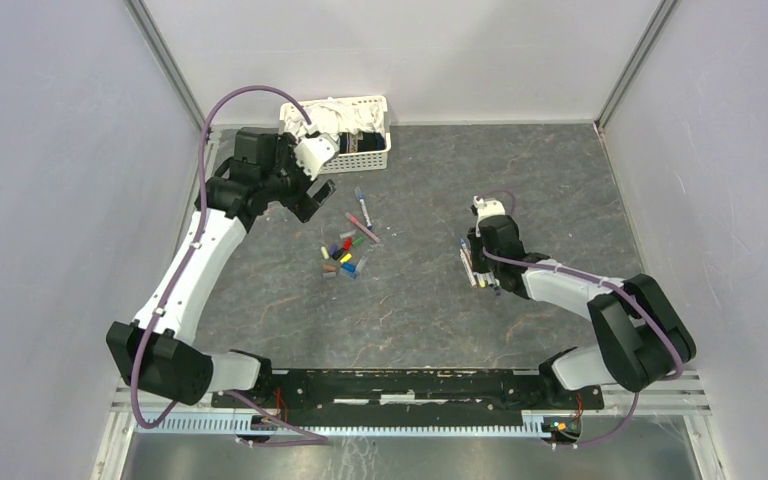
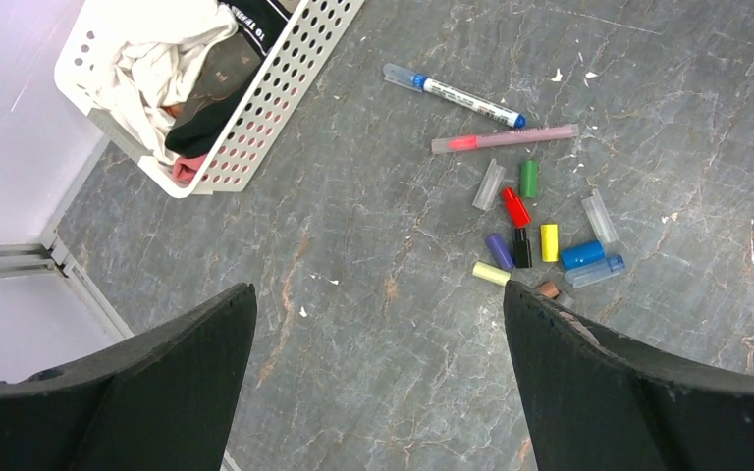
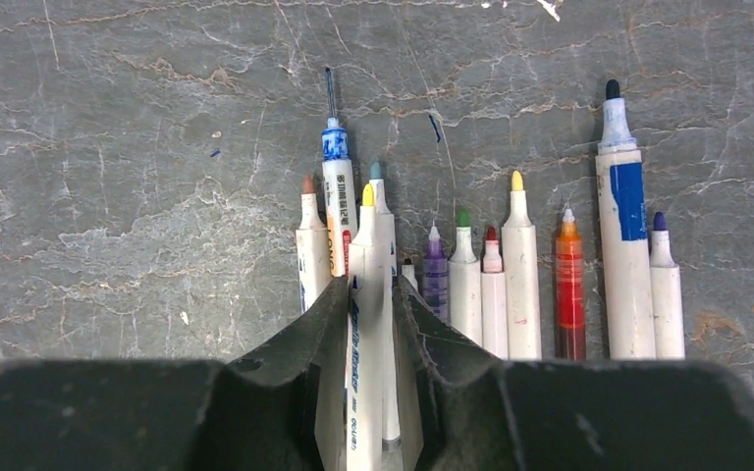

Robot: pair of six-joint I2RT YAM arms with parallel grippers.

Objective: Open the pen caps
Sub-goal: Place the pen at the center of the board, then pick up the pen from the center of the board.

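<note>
Nearest to me, in the lower right of the top view, the right gripper (image 3: 371,294) is down on the grey table (image 3: 137,147) at a row of uncapped pens (image 3: 520,285) lying side by side, coloured tips pointing away from the wrist. Its fingers (image 3: 295,343) stand either side of a yellow-tipped pen (image 3: 365,245) near the left end of that row, with only a narrow gap. I cannot tell whether they are pressing on the barrel or just flanking it. Further in, at the centre of the table, the pen caps (image 2: 540,240) lie loose in a small cluster: red, green, yellow, blue, purple, black and a few clear ones, some touching. Just beyond them two more pens lie apart from the row, one with blue markings (image 2: 457,96) and a pinkish one (image 2: 506,138). The left gripper (image 2: 378,294) hangs above the table up and left of the caps, its jaws spread wide with nothing between them. Farthest off, at the upper left against the back wall, sits a white perforated basket (image 2: 285,88) of cloths.
</note>
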